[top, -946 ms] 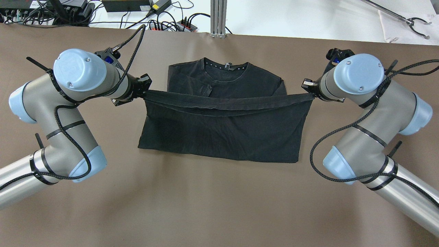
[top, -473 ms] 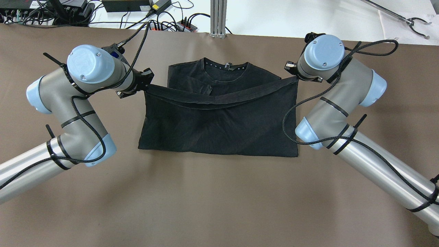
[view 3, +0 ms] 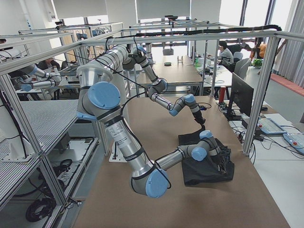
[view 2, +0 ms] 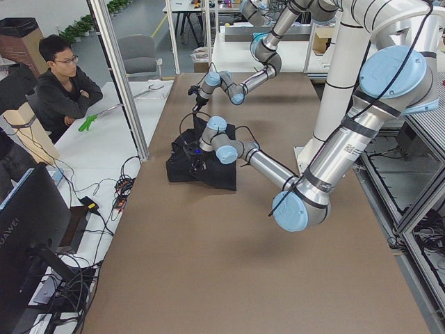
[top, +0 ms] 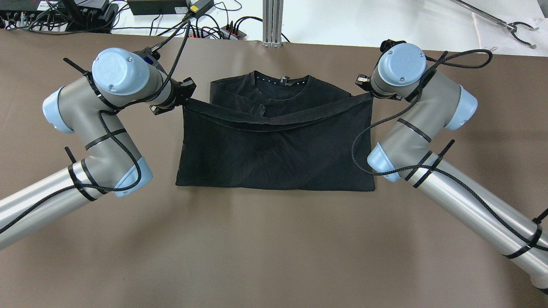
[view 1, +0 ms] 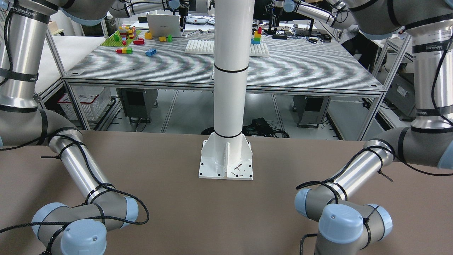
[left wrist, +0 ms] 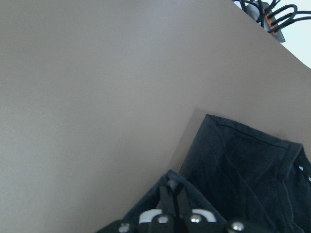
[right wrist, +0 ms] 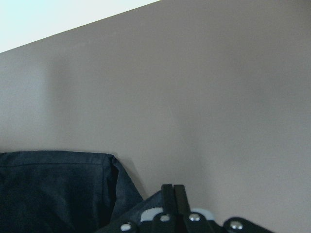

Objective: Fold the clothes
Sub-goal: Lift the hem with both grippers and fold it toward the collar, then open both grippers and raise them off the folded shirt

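The black garment (top: 274,149) lies on the brown table, collar at the far side, its lower half folded up over the chest. The hemmed edge (top: 274,120) sags between the two grippers. My left gripper (top: 182,98) is shut on the hem's left corner (left wrist: 170,182). My right gripper (top: 364,92) is shut on the hem's right corner (right wrist: 146,199). Both hold the hem just above the shoulders. The garment also shows in the exterior left view (view 2: 201,170) and the exterior right view (view 3: 209,168). It is out of sight in the front-facing view.
The white pole's base plate (view 1: 225,164) stands on the table at the robot's side. Cables and power strips (top: 214,30) lie past the table's far edge, by an aluminium post (top: 272,21). A person (view 2: 62,83) sits beside the table's far side.
Both grippers carried the hem toward the collar. The right arm swung inward and far, then held. The left moved a little farther. The hem now sags in the middle.
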`<state>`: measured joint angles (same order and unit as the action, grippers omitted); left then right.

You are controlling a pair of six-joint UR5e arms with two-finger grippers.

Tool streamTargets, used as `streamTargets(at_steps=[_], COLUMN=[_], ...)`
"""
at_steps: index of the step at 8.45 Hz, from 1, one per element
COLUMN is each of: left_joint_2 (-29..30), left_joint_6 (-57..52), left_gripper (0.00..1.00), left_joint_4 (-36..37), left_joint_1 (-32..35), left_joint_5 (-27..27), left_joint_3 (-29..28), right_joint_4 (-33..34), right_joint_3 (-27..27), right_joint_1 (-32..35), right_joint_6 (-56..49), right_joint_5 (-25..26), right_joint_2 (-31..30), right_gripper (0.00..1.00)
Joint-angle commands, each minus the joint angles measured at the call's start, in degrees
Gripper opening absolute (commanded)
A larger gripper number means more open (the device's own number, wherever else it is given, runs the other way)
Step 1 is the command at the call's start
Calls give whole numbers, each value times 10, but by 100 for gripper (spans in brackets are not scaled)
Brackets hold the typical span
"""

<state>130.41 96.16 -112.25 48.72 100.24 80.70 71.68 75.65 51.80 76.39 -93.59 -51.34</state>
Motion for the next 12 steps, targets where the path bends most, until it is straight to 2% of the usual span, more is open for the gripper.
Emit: streamTargets(at_steps=[1, 2, 3, 4, 5, 6, 8, 9, 10, 11, 12], left_joint_2=[11, 11, 10, 10, 10, 10, 10, 10, 9, 10, 10], left_joint_6=[-25, -28, -35, -61, -64, -65, -65, -63, -61, -60, -60], left_gripper=[1, 6, 41, 80, 93, 94, 94, 94, 94, 94, 94], left_joint_4=[-61, -67, -101, -153, -157, -157, -159, -159, -159, -159, -160], left_joint_1=[22, 27, 34, 41, 46, 55, 60, 60, 61, 61, 60], left_joint_5=[5, 14, 14, 15, 16, 27, 36, 36, 36, 36, 36], left_joint_3=[-64, -78, -110, -149, -155, -158, -166, -165, -165, -160, -160], right_joint_4=[-7, -7, -11, -46, -82, -85, -87, -95, -104, -114, -148], right_joint_3=[-8, -9, -17, -38, -50, -52, -40, 25, 114, 163, 179], right_joint_1=[0, 0, 0, 0, 0, 0, 0, -6, -24, -61, -85], right_joint_6=[3, 3, 8, 30, 71, 101, 108, 110, 115, 135, 181], right_joint_5=[1, 2, 1, 2, 5, 6, 4, -2, -3, -2, 0], right_joint_2=[3, 5, 12, 16, 20, 32, 27, -25, -98, -144, -179], right_gripper=[2, 2, 7, 48, 81, 93, 94, 94, 94, 94, 94])
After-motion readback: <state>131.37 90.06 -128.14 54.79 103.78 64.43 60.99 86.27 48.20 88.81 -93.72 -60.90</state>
